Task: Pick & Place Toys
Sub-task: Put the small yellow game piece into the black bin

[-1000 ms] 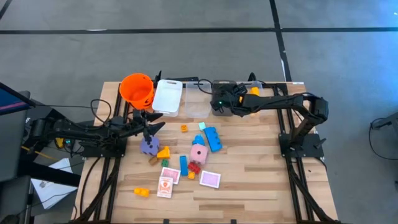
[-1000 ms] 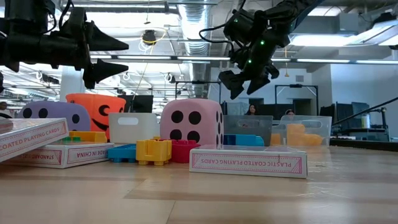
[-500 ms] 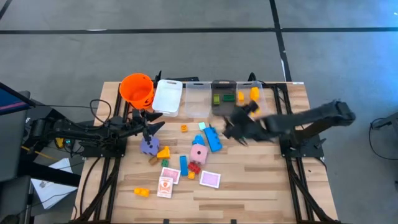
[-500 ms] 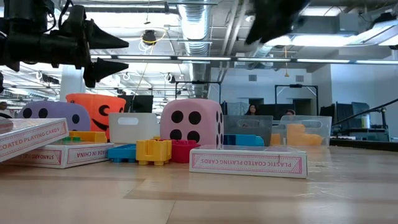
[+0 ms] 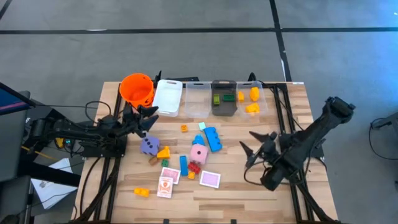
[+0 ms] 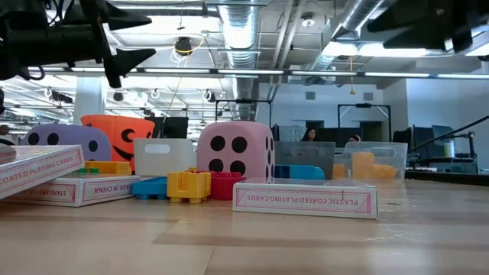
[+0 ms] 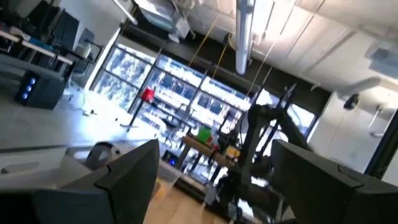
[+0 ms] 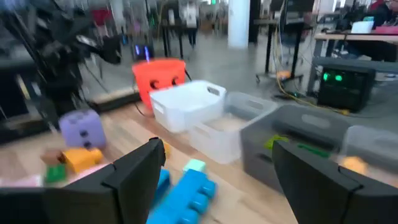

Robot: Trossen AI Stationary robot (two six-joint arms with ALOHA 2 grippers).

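- A few bricks already sit in the far bins: two green ones in the grey bin point(image 5: 224, 98), and yellow bricks point(image 5: 253, 99) in the clear bin at the far right.
- Most toys are still out on the table point(image 5: 249, 186): the purple die point(image 5: 148, 145), the pink die point(image 5: 198, 154), the long blue brick point(image 5: 212, 139), a small orange brick point(image 5: 185, 129), red and yellow bricks, and the card packs point(image 5: 209, 179) near the front edge.
- The orange bucket point(image 5: 137, 89) and white bin point(image 5: 167, 96) stand at the far left.
- The right gripper point(image 5: 258, 148) hangs over bare table to the right of the pile, jaws apart, holding nothing.
- The left gripper point(image 5: 147, 116) hovers just beside the bucket, above the purple die, jaws apart and empty.
- By my reckoning the job is barely begun; nearly everything is left to sort.
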